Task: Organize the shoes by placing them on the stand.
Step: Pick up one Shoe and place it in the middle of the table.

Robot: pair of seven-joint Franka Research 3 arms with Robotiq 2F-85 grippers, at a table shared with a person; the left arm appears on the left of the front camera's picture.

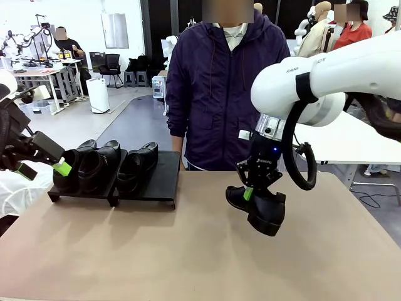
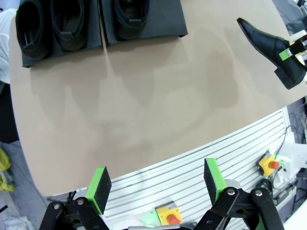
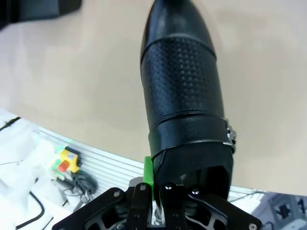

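The low black stand sits at the table's far left and carries three black shoes side by side, leaving its right end bare. My right gripper is shut on the collar of the fourth shoe, which hangs tilted just above the table, right of centre. In the right wrist view this shoe points away from the gripper, toe far. My left gripper hovers open high over the table's near edge. From the left wrist, its fingers stand wide over the table's near edge, far from the stand.
A person in a dark purple jacket stands at the far edge behind the stand's right end. Bare tan tabletop lies between stand and held shoe. Yellow stop-button boxes sit on the slatted rail below the near edge.
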